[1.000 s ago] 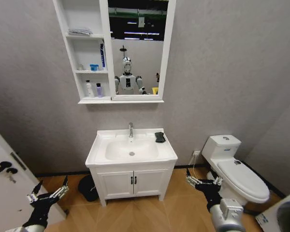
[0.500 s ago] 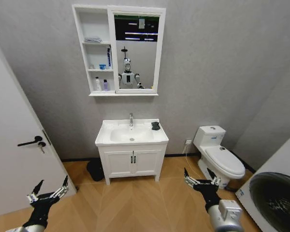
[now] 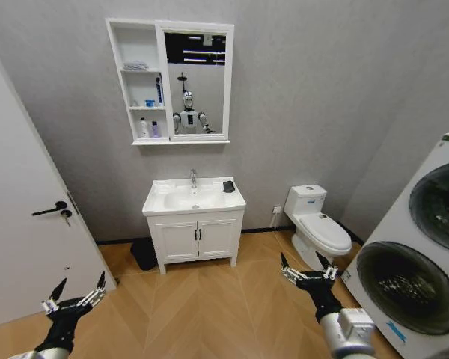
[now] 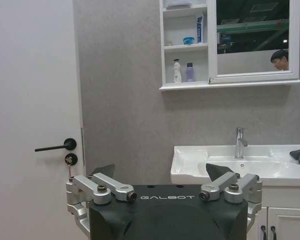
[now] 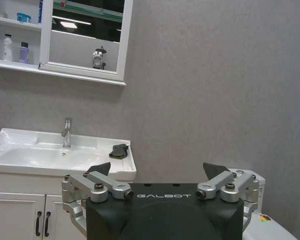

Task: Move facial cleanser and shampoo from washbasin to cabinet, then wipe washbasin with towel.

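The white washbasin (image 3: 165,203) stands across the room, with the dark towel (image 3: 228,186) lying on its right corner. Above it hangs the cabinet (image 3: 123,82) with its mirror. A white bottle (image 3: 143,129) and a small purple bottle (image 3: 154,129) stand on its lowest shelf; I cannot tell which is the facial cleanser or the shampoo. Both grippers hang low and far from the basin, open and holding nothing: left gripper (image 3: 78,288), right gripper (image 3: 302,262). The left wrist view shows the left gripper (image 4: 160,171) before the washbasin (image 4: 210,162). The right gripper (image 5: 157,168) faces the towel (image 5: 119,150).
A white door (image 3: 22,209) with a black handle is at the left. A toilet (image 3: 318,224) stands right of the two-door vanity (image 3: 194,238), and a washing machine (image 3: 419,247) is at the far right. A black bin (image 3: 144,254) sits beside the vanity. Wooden floor lies between me and the basin.
The whole view has drawn back from the washbasin, so it looks smaller and farther. The door and washing machine now show more fully. The left arm holds the same pose; the right has shifted slightly.
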Tool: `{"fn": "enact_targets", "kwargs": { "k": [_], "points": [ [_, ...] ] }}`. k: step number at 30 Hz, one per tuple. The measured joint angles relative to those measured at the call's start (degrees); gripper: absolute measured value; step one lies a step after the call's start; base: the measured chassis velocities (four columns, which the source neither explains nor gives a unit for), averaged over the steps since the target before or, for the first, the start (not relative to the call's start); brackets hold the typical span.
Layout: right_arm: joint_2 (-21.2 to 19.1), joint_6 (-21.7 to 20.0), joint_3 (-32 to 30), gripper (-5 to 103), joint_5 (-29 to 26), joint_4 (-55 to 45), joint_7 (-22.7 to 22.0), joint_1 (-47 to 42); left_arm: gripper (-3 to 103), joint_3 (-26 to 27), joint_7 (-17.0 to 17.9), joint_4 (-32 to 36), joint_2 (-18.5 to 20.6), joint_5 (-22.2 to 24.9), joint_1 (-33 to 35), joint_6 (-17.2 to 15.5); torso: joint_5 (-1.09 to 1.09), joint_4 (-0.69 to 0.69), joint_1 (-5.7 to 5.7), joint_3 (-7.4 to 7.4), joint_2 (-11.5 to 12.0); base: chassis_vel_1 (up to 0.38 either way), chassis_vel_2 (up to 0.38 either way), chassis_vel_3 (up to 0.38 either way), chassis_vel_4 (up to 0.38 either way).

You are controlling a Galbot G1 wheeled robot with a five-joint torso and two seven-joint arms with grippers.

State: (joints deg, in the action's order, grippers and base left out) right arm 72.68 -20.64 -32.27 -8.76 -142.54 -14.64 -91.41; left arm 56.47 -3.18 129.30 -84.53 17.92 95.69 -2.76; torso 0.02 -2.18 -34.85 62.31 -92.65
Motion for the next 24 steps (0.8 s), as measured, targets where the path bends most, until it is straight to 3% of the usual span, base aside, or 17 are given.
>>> {"fn": "enact_targets", "kwargs": {
  "k": [24],
  "points": [
    [0.00,-0.16,-0.01,100,0.00,-0.02,-0.12,-0.04,100,0.02,0.00,0.00,0.00,0.00,0.02,0.00,-0.02,-0.01,0.09,-0.03,-0.03,-0.001,0.005,0.006,0.000]
  ]
}}
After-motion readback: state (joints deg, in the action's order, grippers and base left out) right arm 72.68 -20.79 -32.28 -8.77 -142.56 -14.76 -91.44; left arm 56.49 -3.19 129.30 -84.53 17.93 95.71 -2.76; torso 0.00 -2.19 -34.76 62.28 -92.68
